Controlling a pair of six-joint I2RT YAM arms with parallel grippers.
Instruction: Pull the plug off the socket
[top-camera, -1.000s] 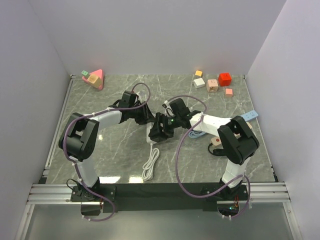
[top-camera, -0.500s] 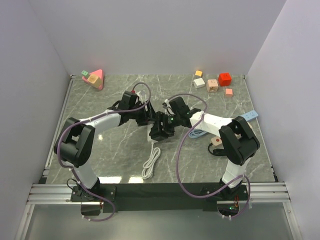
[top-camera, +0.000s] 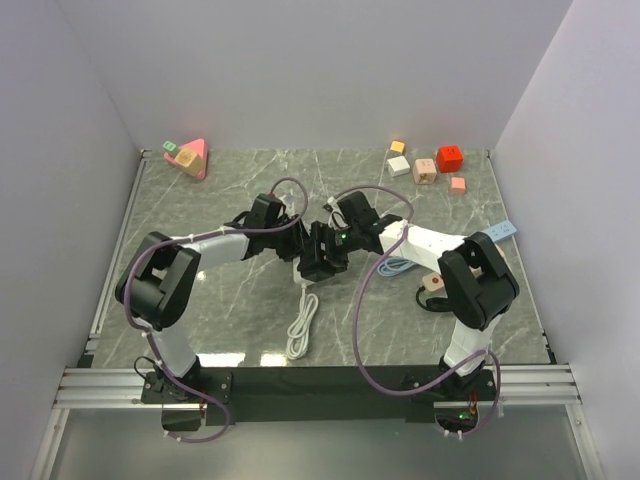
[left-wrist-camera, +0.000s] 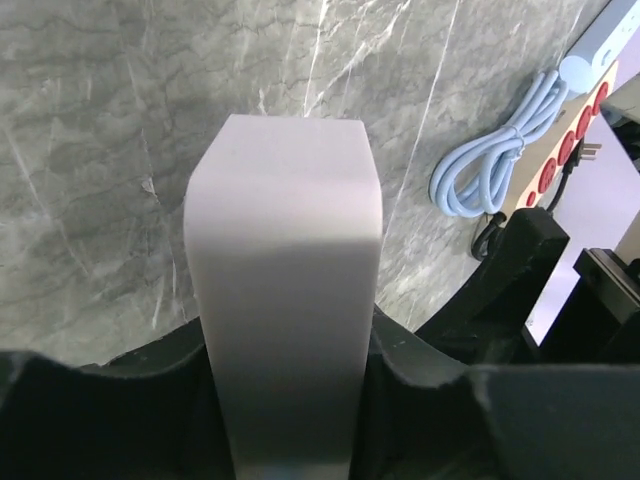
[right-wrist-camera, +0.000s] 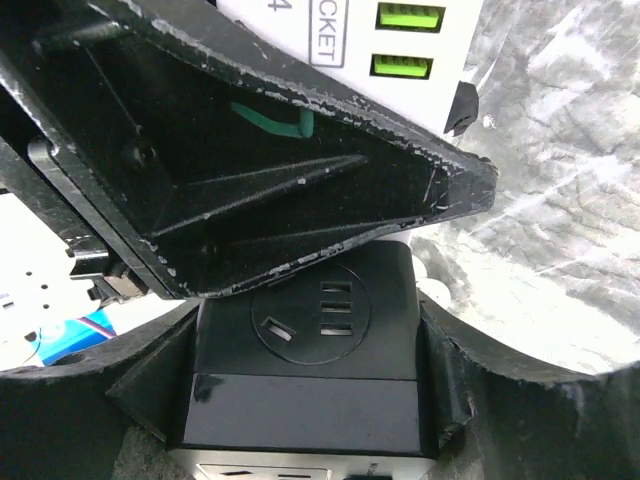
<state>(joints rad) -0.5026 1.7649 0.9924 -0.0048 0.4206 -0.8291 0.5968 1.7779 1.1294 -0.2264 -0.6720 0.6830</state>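
Overhead view of a grey marble table (top-camera: 220, 300) enclosed by plain white walls. A white power strip (top-camera: 298, 268) lies near the table's middle, largely covered by two black-and-white robot arms that reach in from the near edge. The left end effector (top-camera: 299, 247) meets the strip from its left, and the right end effector (top-camera: 319, 261) meets it from its right. The two black heads crowd so closely over the strip that their grip cannot be made out. A white cord (top-camera: 300, 328) lies in loops just nearer the arm bases than the strip. A pale blue cable (top-camera: 396, 267) is coiled to the strip's right. Small coloured blocks (top-camera: 425, 172), among them a red cube (top-camera: 449, 158), sit far behind the strip to the right. A pink triangular block (top-camera: 193, 158) sits far behind it to the left.
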